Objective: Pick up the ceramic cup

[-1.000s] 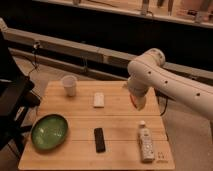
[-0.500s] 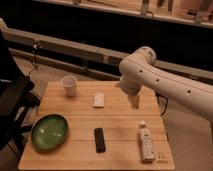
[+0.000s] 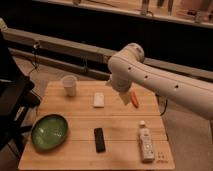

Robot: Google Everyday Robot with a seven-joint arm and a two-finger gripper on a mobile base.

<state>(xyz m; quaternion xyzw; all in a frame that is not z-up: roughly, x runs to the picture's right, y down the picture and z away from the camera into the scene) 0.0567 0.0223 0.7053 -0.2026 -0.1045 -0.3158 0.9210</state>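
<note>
The ceramic cup (image 3: 69,85) is small, plain and white, and stands upright near the back left corner of the wooden table (image 3: 120,120). My white arm reaches in from the right. Its gripper (image 3: 123,96) hangs above the back middle of the table, to the right of the cup and well apart from it. The gripper is open and nothing shows between its fingers.
A flat white block (image 3: 99,99) lies between cup and gripper. An orange object (image 3: 134,99) lies just right of the gripper. A green bowl (image 3: 49,131) sits front left, a black remote (image 3: 100,139) front middle, a white bottle (image 3: 146,142) front right. A dark chair (image 3: 10,95) stands left.
My arm has swung left, carrying the gripper from above the orange object toward the back middle. The objects on the table have not moved.
</note>
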